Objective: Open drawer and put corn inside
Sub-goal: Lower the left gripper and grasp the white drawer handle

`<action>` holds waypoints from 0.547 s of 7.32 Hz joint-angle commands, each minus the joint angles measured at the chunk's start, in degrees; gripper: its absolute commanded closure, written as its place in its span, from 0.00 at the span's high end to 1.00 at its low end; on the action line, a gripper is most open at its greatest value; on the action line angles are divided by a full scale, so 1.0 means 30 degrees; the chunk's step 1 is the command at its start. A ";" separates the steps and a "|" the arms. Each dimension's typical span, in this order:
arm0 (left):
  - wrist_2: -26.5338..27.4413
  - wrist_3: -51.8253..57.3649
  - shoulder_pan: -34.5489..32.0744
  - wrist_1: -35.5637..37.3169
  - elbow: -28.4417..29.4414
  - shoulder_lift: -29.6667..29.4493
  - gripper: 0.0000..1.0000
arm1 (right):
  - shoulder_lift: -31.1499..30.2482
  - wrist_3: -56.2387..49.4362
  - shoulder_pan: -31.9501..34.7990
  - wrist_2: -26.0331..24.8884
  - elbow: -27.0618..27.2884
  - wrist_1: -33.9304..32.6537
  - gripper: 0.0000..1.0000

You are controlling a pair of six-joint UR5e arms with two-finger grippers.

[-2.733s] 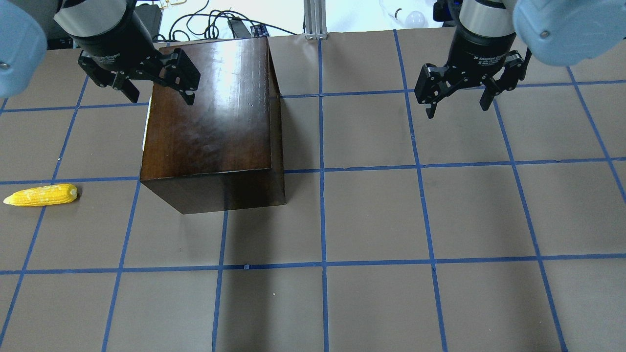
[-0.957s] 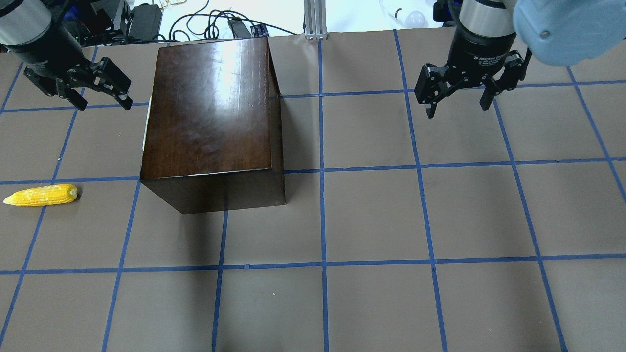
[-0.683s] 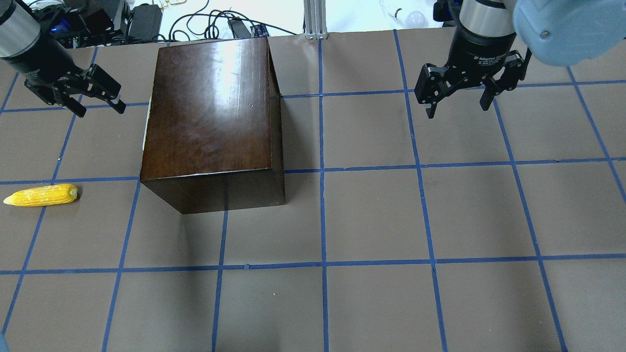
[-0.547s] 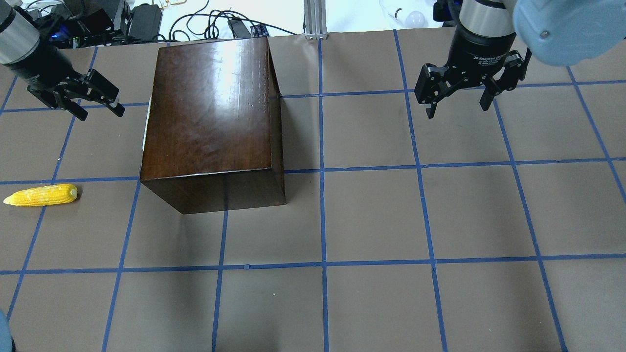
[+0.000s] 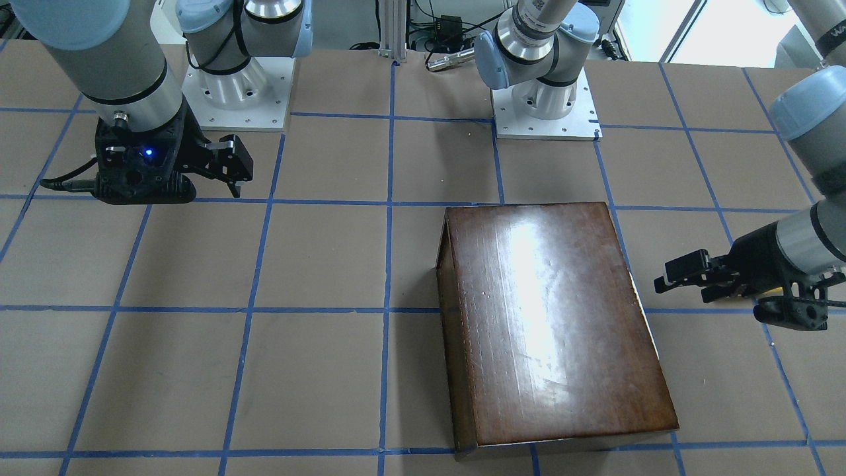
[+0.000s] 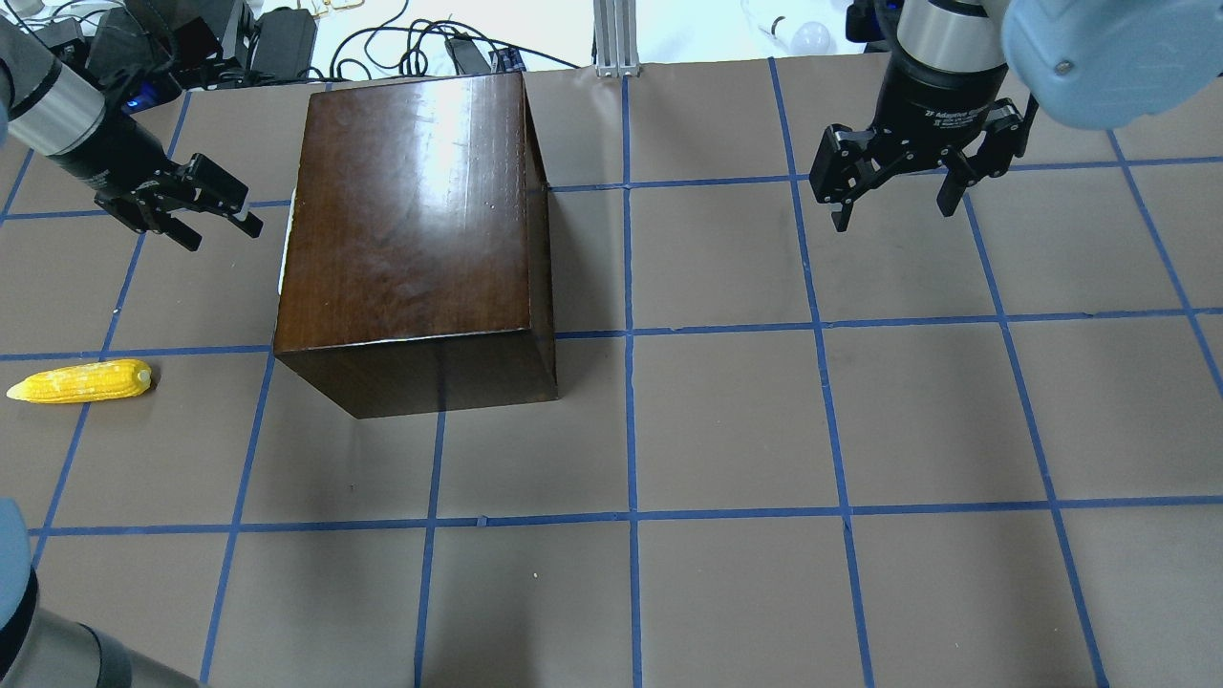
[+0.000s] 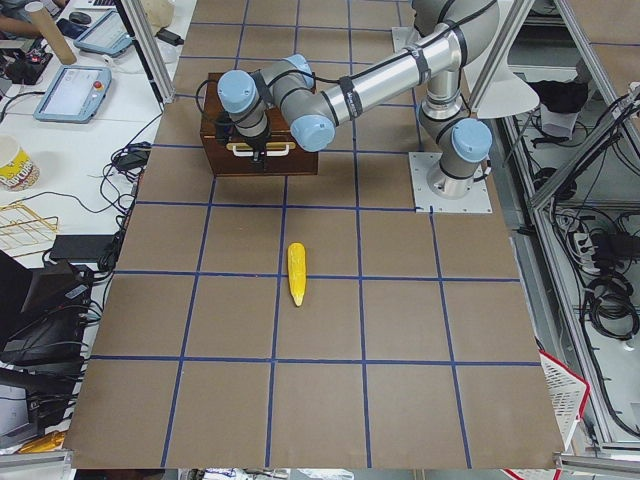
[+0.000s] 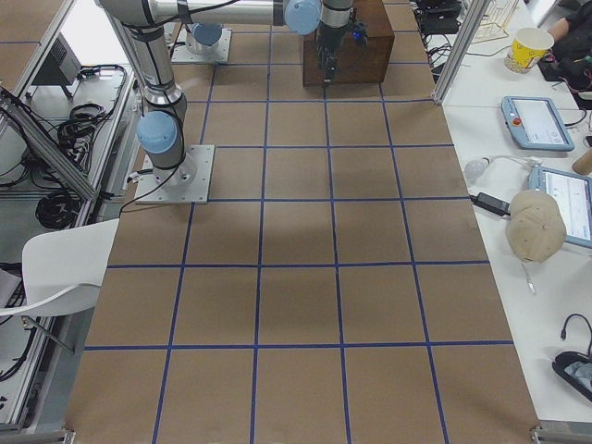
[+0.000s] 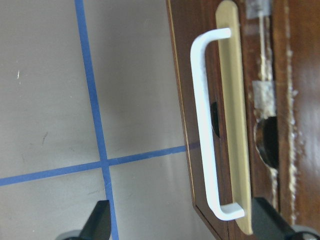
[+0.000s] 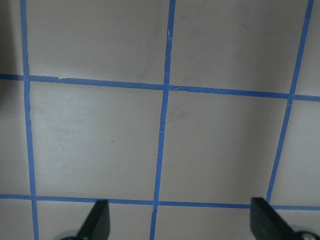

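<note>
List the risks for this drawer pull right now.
1. The white handle is thin and sits close to the drawer front. The open left hand could jam a finger against the panel or slip off.
2. The box stands loose on the table, and the right hand hovers far from it. Pulling may drag the whole box instead of sliding the drawer.

- Drawer (image 9: 180, 75): worn dark-brown front panel with a white bow handle (image 9: 202, 125) on a pale backplate (image 9: 235, 100). It is sitting shut, flush in the glossy dark-brown box (image 6: 411, 210). Its front is facing the left claw (image 6: 225, 235), just beside it and not touching.
- Corn (image 6: 81, 381): small bright yellow cob with bumpy kernels. It is lying flat, well apart from the left claw and nearer the robot, its blunt end toward the claw and its tapered tip pointing away.
</note>
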 commanded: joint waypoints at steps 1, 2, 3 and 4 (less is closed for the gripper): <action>-0.0713 -0.0570 0.0041 0.0437 -0.0014 -0.0714 1.00 | 0.0000 0.0012 -0.0009 0.0000 -0.0001 0.0000 1.00; -0.0864 -0.1618 0.0041 0.0468 0.0073 -0.0978 1.00 | 0.0000 0.0012 -0.0009 0.0000 -0.0001 0.0000 1.00; -0.0865 -0.1571 0.0041 0.0468 0.0074 -0.1039 1.00 | 0.0000 0.0012 -0.0009 0.0000 -0.0001 0.0000 1.00; -0.0865 -0.1570 0.0041 0.0700 -0.0071 -0.1127 1.00 | 0.0000 0.0012 0.0020 0.0000 -0.0001 0.0000 1.00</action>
